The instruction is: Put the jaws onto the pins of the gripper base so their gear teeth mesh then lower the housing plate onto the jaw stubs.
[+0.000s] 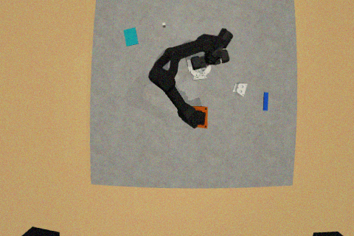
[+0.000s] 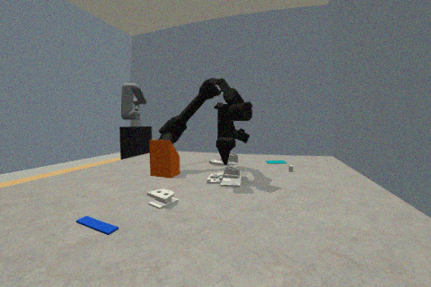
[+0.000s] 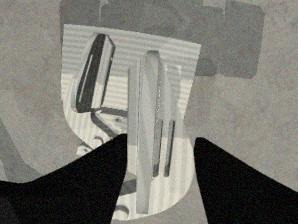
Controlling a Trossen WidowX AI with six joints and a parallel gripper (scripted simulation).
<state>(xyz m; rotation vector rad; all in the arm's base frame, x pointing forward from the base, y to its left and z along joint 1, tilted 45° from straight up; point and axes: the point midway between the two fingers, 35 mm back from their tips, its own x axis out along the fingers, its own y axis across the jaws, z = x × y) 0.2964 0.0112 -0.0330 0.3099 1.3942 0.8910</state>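
Observation:
The gripper (image 2: 225, 161) (image 3: 162, 141) points down, shut on the upright rib of a white jaw (image 3: 146, 130) (image 2: 233, 159), which hangs above the table. Its rounded plate shows under the fingers in the wrist view. Below it, the other jaw (image 2: 231, 180) (image 3: 95, 75) stands with its own rib upright beside the white gripper base (image 1: 200, 77) (image 2: 215, 178). Small pins show at the base; whether the teeth mesh is hidden. The housing plate (image 1: 242, 89) (image 2: 162, 195), a small white part with two holes, lies apart, to the right in the top view.
The arm rises from an orange block (image 1: 205, 123) (image 2: 163, 159). A blue bar (image 1: 265, 101) (image 2: 97, 224) lies beyond the housing plate. A teal rectangle (image 1: 130, 37) (image 2: 276, 161) and a tiny pale block (image 1: 164, 25) (image 2: 291, 169) lie on the other side of the grey surface.

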